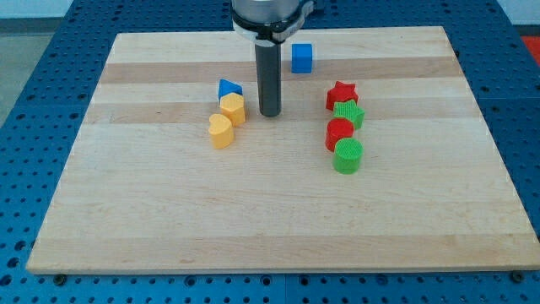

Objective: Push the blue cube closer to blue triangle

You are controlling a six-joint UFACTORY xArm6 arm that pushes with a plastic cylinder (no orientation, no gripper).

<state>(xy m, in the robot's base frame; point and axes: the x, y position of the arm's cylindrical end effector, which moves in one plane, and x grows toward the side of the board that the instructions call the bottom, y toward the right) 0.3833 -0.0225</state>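
The blue cube point(302, 57) sits near the view's top, right of centre. The blue triangle point(228, 88) lies to its lower left, touching a yellow block point(234, 109) below it. My tip point(269, 114) rests on the board between them, right of the blue triangle and the yellow block, and below and left of the blue cube. It touches no block.
A yellow heart point(221, 131) lies below the yellow block. On the view's right stands a column: red star point(342, 95), green star point(348, 113), red block point(339, 133), green cylinder point(348, 156). The wooden board point(169, 219) has blue pegboard around it.
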